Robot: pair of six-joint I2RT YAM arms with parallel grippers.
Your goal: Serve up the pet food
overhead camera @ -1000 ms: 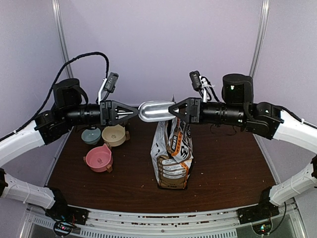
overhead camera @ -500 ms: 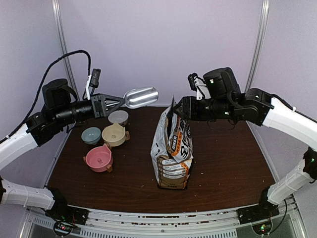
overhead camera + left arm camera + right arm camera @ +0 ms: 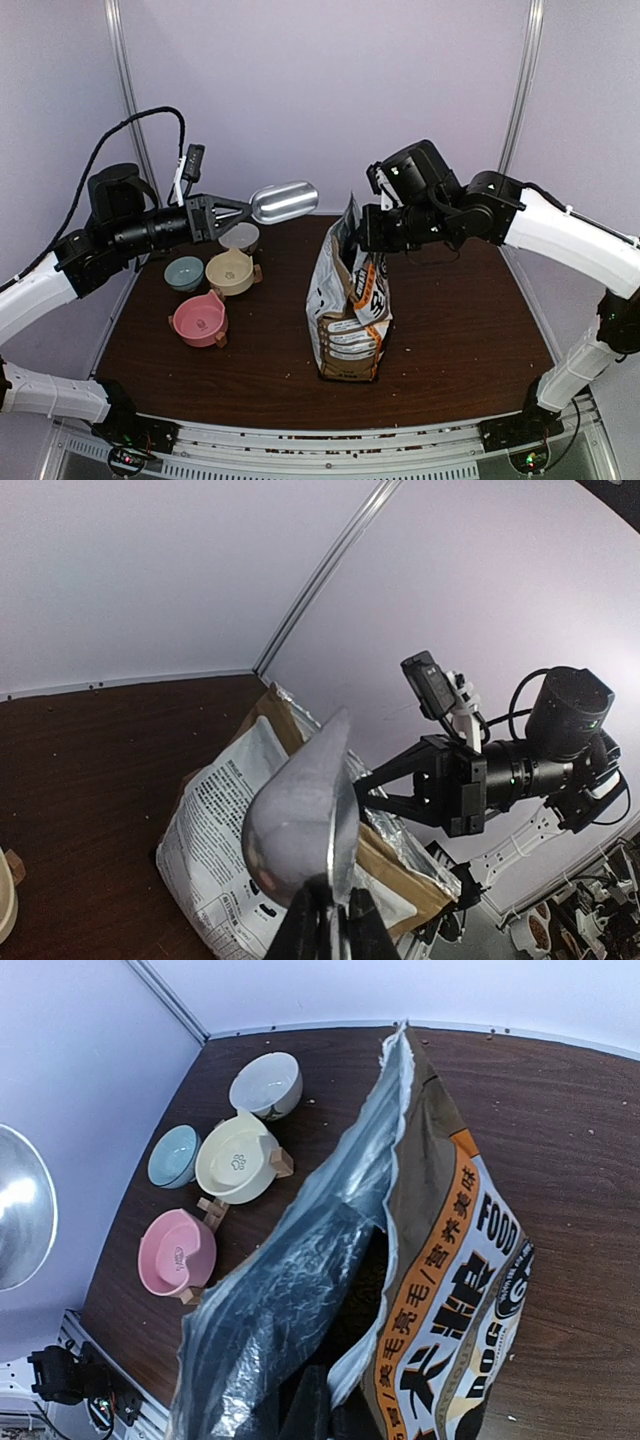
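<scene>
The left pincer (image 3: 232, 212) is pinching the handle of a metal scoop (image 3: 284, 201), held in the air left of the bag (image 3: 350, 320) and above the four bowls (image 3: 230, 271) on the left of the worktop (image 3: 450, 330). The right pincer (image 3: 358, 232) is pressed together on the top edge of the open bag, which stands upright mid-worktop. The pet food (image 3: 365, 1275) shows only as a dark mass deep inside the bag's mouth.
</scene>
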